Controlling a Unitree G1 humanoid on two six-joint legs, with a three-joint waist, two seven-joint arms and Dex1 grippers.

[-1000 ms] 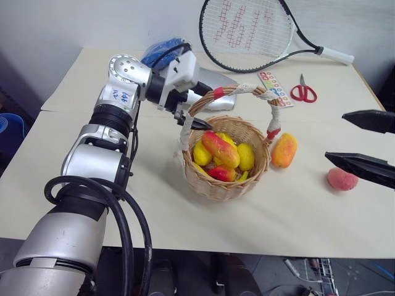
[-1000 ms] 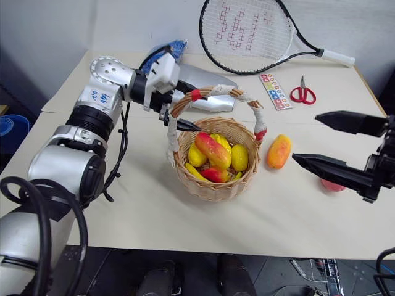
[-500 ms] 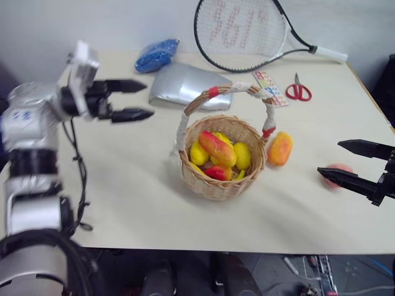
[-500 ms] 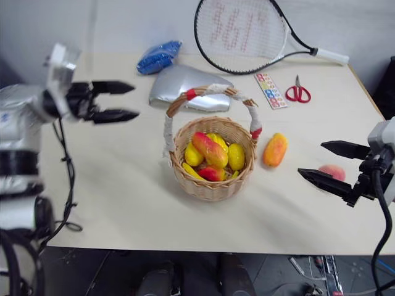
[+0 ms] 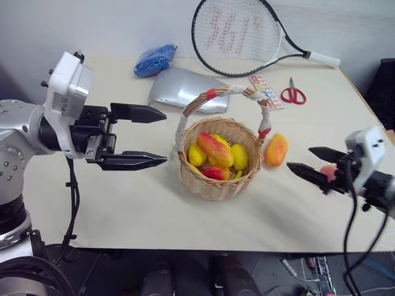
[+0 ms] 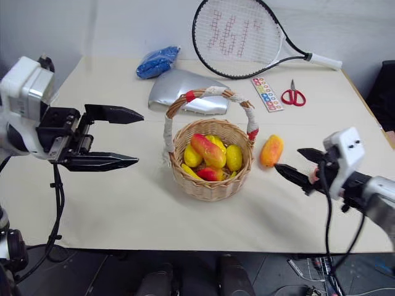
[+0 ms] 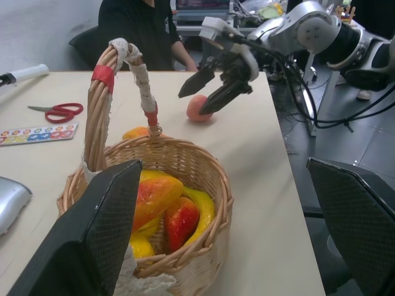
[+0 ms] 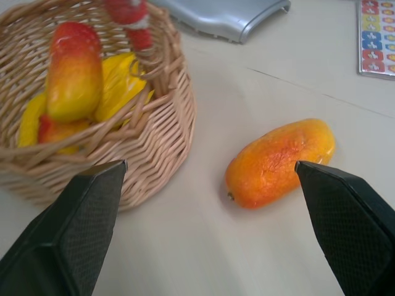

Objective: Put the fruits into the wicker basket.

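The basket (image 6: pixel 212 161) sits mid-table (image 6: pixel 123 203), already holding a red-yellow mango (image 6: pixel 207 150) and yellow lemons (image 6: pixel 234 156). Two fruits are left out: an orange mango (image 6: pixel 271 151) just beside the basket's right side and a pink peach (image 7: pixel 198 108) farther right, behind the right gripper (image 6: pixel 295 165). Its fingers are wide and empty, pointing toward the mango, probably lining up a grasp. The left gripper (image 6: pixel 123 138) hovers well left of the basket, fingers wide, empty, leaving it free.
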